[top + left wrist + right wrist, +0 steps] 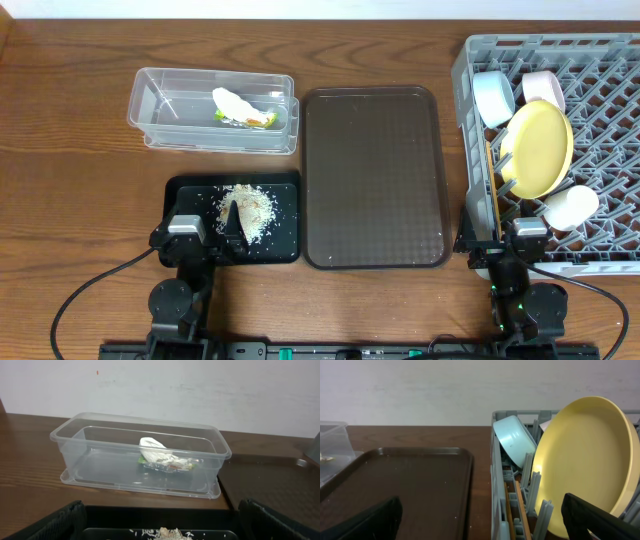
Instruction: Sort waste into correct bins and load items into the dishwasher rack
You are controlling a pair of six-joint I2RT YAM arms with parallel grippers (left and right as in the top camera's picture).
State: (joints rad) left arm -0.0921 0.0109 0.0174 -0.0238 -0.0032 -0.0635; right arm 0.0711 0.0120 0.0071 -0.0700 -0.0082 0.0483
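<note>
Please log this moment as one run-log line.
wrapper: clear tub; leftovers: black tray; plate: rack; left gripper: open; right gripper: open

Dishwasher rack (610, 100) cropped right, chopsticks (493, 200) partly hidden

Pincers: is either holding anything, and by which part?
Nothing is held: the left pincer is open above the black tray, and the right pincer is open by the rack.
</note>
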